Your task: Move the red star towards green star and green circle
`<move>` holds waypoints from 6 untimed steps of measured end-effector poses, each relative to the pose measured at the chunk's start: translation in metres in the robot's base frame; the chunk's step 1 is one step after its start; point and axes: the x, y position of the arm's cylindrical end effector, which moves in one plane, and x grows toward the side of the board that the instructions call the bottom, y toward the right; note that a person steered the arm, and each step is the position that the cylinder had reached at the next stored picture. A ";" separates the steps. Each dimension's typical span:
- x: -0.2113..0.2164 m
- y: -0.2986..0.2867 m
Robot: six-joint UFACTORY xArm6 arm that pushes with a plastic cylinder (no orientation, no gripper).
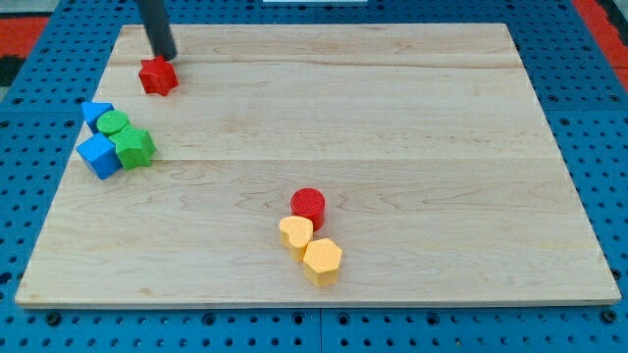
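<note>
The red star (157,76) lies near the board's top left corner. My tip (167,57) stands just above it toward the view's top, touching or almost touching its upper edge. The green circle (114,124) and the green star (135,147) sit lower at the left edge, pressed together. They are below the red star and slightly to the view's left of it, with a gap of bare board between.
A blue block (95,112) and a blue cube (99,156) flank the green pair. A red cylinder (308,205), a yellow heart-like block (295,233) and a yellow hexagon (322,261) cluster at bottom centre. The wooden board (412,127) lies on a blue pegboard.
</note>
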 end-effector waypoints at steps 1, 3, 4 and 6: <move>0.024 -0.004; 0.081 0.093; 0.079 0.081; 0.073 0.045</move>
